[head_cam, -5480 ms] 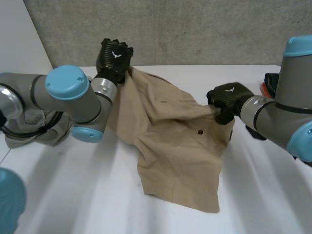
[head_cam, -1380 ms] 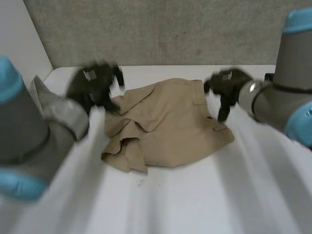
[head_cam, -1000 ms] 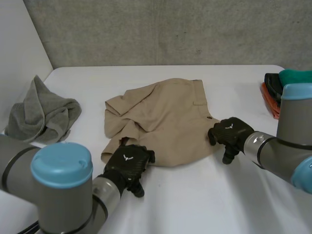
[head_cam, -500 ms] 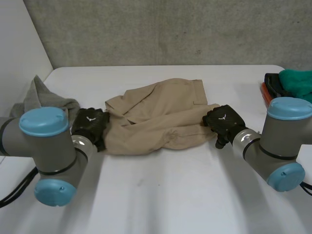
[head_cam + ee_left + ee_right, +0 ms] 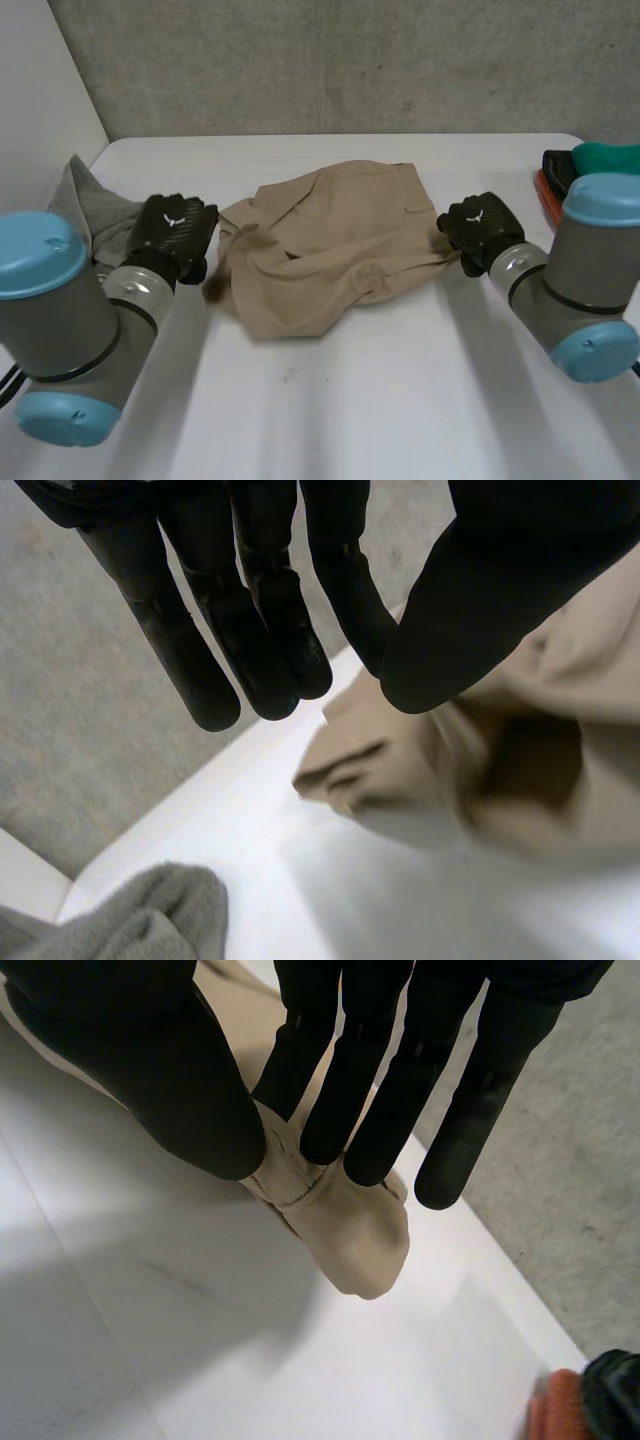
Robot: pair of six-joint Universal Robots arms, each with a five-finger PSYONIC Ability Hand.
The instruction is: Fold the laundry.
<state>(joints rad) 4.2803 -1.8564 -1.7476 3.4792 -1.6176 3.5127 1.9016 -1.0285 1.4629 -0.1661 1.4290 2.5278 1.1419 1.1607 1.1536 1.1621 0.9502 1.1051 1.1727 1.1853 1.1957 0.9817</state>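
While the tan garment (image 5: 330, 240) lies crumpled on the white surface (image 5: 380, 400), we log: right hand (image 5: 482, 226) pinching one edge; left hand (image 5: 175, 232) at opposite edge, grasp we cannot tell.

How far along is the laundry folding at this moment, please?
Done: nothing looks folded yet; the tan garment lies rumpled on the table. In hand: the right hand pinches one end of it between thumb and fingers, while the left hand is at the opposite end with straight fingers, not closed on it. Left: spreading and folding this garment, then the grey towel heaped beyond the left hand.
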